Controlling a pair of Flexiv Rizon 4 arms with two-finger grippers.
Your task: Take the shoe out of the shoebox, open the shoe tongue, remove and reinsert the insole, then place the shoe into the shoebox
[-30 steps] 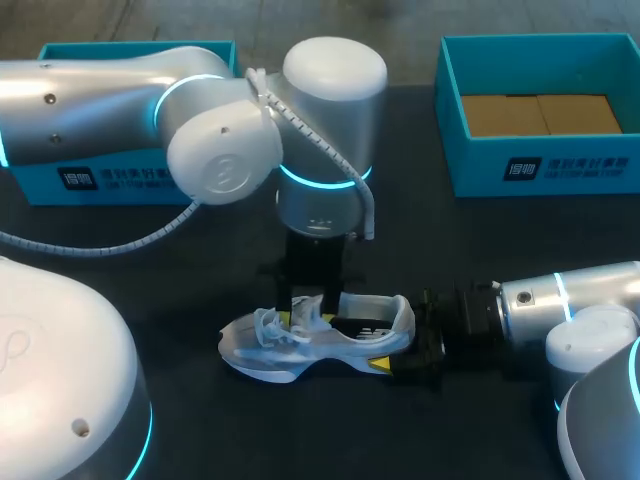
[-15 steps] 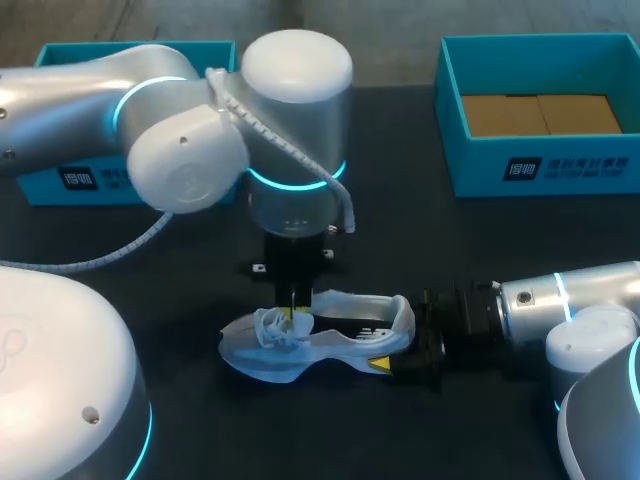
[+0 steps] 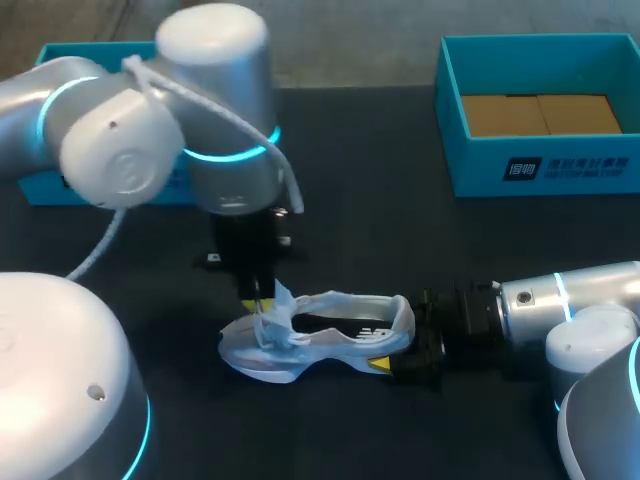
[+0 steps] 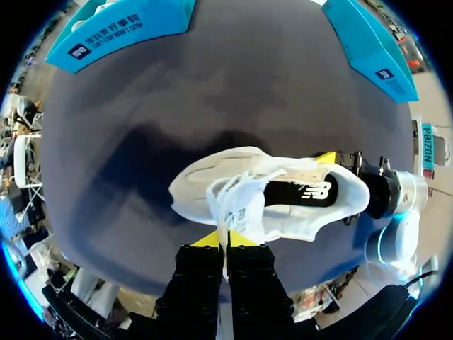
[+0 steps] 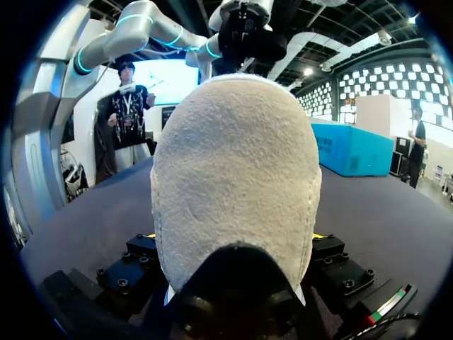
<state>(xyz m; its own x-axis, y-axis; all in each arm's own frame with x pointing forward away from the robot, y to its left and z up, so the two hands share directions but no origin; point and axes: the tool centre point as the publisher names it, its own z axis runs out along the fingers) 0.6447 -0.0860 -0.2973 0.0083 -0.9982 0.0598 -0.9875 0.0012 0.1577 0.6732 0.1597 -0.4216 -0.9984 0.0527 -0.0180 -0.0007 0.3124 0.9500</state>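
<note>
in right shoebox (image 3: 470,160): brown cardboard (image 3: 540,113); left fingers (image 4: 205,239) pinch tongue (image 4: 238,207), right fingers (image 3: 381,364) clamp shoe (image 3: 330,346) heel.

Silver arms (image 3: 110,150), cyan rings (image 3: 225,153), white cable (image 3: 215,105)

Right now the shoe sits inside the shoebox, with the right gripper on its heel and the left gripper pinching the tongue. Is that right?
Not quite. The shoe lies on the table, outside the shoebox, as the head view shows. The rest holds: the right gripper is shut on its heel and the left gripper pinches the tongue.
</note>
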